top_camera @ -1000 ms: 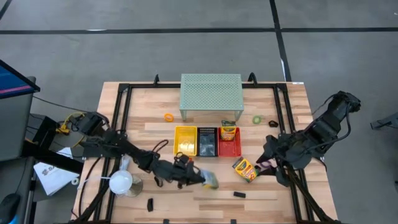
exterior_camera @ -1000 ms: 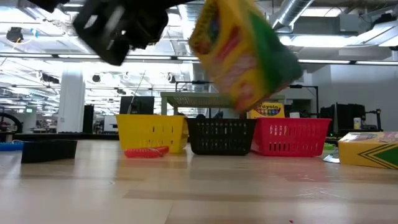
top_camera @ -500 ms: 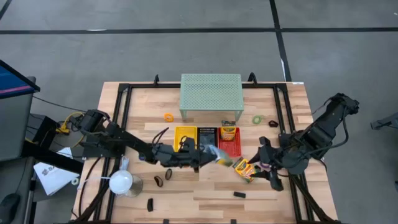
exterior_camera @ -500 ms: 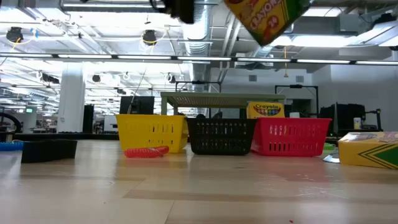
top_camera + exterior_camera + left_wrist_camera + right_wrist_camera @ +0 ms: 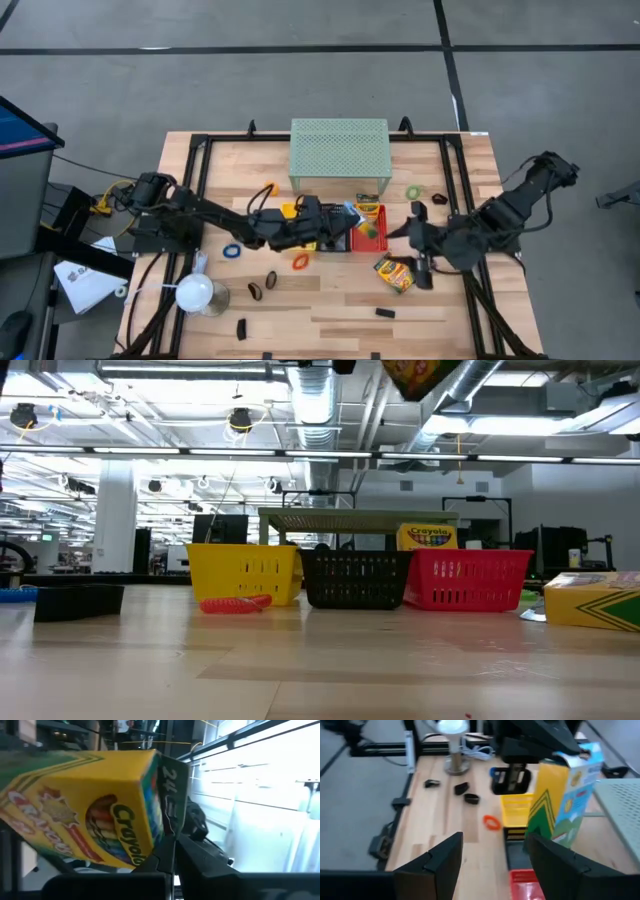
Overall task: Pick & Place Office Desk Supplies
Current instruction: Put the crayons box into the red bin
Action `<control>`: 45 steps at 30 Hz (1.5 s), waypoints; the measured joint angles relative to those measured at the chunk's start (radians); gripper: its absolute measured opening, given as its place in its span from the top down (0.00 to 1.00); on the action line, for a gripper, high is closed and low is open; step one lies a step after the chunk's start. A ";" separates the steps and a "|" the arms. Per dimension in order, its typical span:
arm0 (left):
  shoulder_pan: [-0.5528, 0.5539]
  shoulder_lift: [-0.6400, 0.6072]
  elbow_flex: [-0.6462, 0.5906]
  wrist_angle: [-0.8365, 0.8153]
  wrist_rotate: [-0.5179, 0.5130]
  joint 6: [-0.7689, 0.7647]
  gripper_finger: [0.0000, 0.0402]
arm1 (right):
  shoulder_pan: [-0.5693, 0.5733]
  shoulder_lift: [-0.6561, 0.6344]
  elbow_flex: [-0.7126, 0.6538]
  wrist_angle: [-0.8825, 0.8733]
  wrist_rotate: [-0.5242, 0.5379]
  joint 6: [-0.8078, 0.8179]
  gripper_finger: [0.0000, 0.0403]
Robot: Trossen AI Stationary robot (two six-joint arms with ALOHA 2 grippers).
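Pale planked wood table (image 5: 330,305), glossy printed cardboard crayon box (image 5: 85,815), perforated matt metal shelf (image 5: 339,146)

Crayon box (image 5: 425,375) cut off by low view's top edge. Black clips (image 5: 241,327) too small for detail. Left gripper (image 5: 335,226) fingertips in view, pinching box's end flap.

Left gripper (image 5: 345,216) clamped, outstretched — right gripper (image 5: 420,245) fingers apart.

Yellow-green crayon box (image 5: 349,213) aloft, tilted, above black and red baskets; another crayon box (image 5: 394,272) flat on table.
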 joint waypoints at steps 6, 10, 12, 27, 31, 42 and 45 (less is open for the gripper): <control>0.021 -0.013 0.025 0.010 0.014 0.000 1.00 | -0.107 0.000 0.005 -0.003 0.003 -0.008 0.38; 0.036 -0.047 0.026 -0.005 0.033 0.004 1.00 | -0.175 -0.001 0.042 -0.007 0.004 -0.023 0.33; 0.049 -0.067 0.026 -0.024 0.048 0.021 1.00 | -0.203 -0.002 0.062 -0.007 0.008 -0.027 0.33; 0.094 -0.162 0.025 -0.137 0.011 0.060 1.00 | -0.283 0.139 0.229 -0.027 0.020 -0.207 0.33; 0.094 -0.162 0.025 -0.133 0.002 0.060 1.00 | -0.298 0.197 0.297 -0.095 0.071 -0.214 0.33; 0.092 -0.161 0.025 -0.126 0.004 0.051 1.00 | -0.313 0.243 0.350 -0.109 0.182 -0.262 0.33; 0.092 -0.161 0.025 -0.124 0.003 0.033 1.00 | -0.319 0.243 0.349 -0.110 0.187 -0.263 0.33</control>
